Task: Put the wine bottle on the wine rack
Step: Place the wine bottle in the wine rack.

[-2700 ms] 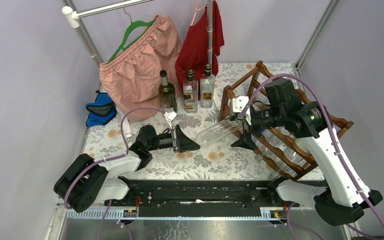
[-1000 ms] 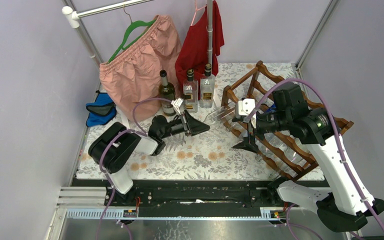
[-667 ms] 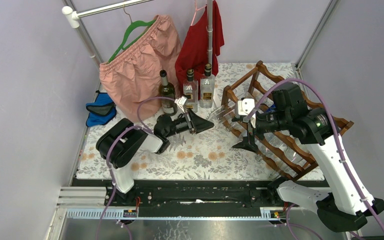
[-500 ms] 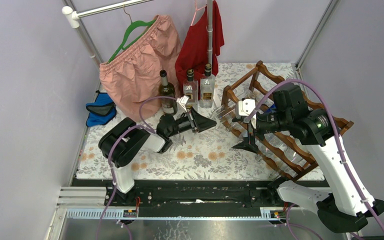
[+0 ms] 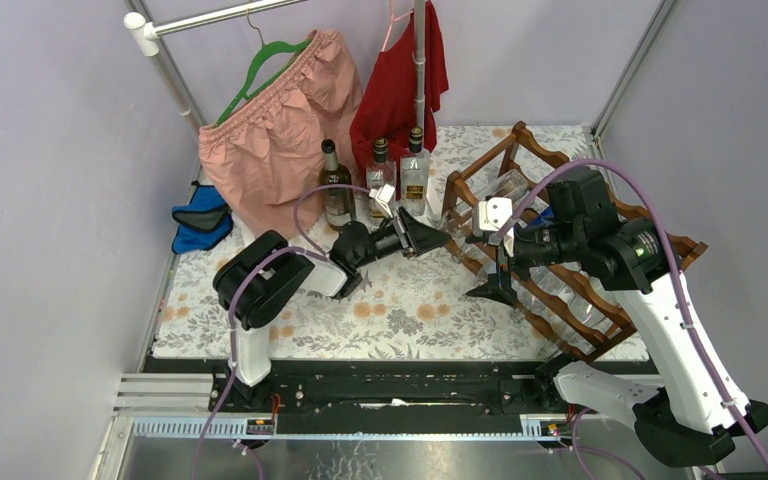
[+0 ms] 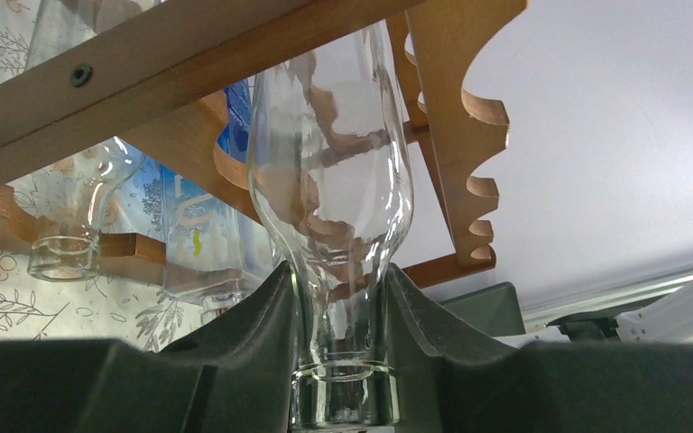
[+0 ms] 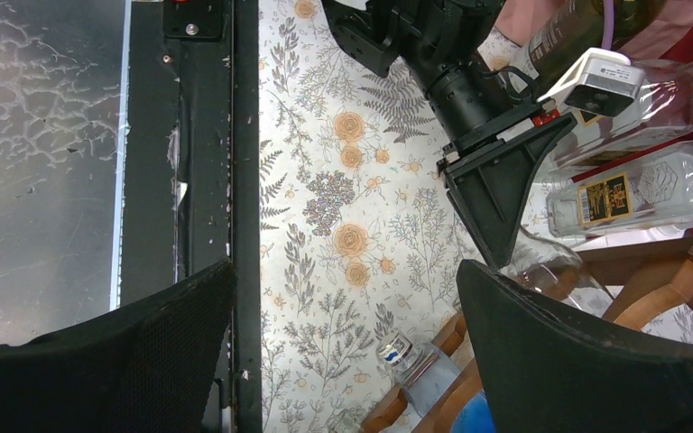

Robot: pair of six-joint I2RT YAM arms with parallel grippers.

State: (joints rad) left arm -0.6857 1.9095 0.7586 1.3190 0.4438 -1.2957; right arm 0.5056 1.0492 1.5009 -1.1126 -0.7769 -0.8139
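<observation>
Left fingers [image 6: 257,329] hold bottle [image 6: 334,180], apparently inside rack [image 6: 451,117]

Clothes, spare bottles & a pouch on the floral-cloth worktop [image 5: 400,315].
Back edge: pink shorts [image 5: 275,130] on green hanger [image 5: 260,62] from the rail [image 5: 225,15]; red top [image 5: 395,95] hung beside. In front, 3 upright in a row: dark bottle [image 5: 334,185], mid clear bottle [image 5: 380,172], right clear bottle [image 5: 415,178]. Blue pouch [image 5: 200,218] at left edge.

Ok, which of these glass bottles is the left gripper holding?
The clear unlabelled glass bottle, its neck clamped in the left gripper, body reaching into the reddish-brown wooden rack. The labelled bottles stand upright at the back, untouched.
</observation>
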